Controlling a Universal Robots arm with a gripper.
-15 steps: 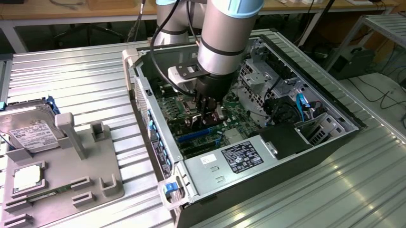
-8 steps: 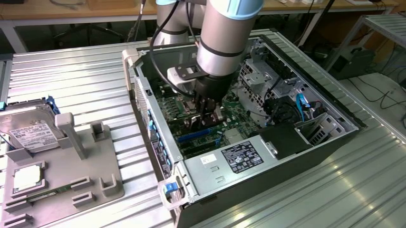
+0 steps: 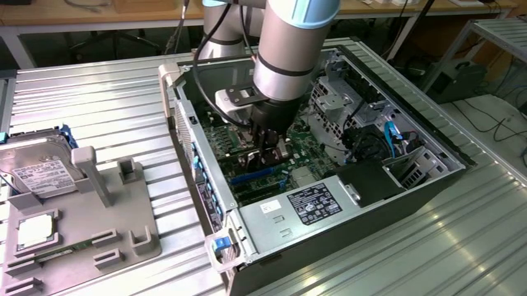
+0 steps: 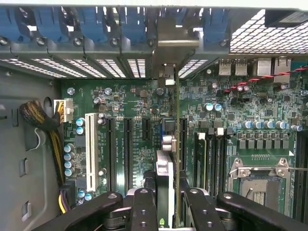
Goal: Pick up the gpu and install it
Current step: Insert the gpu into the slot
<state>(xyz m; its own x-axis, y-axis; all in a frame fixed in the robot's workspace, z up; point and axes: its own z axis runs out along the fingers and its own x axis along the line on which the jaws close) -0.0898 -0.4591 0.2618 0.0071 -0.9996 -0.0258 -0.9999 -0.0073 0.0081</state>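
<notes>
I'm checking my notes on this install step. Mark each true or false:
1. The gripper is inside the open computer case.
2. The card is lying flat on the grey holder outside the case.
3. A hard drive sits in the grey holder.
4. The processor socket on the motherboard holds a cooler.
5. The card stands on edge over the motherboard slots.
1. True: the gripper is down in the computer case.
2. False: the gpu card is held in the gripper, inside the case.
3. True: the hard drive rests in the grey holder.
4. False: the processor socket is bare.
5. True: it stands edge-on above the motherboard.
</notes>
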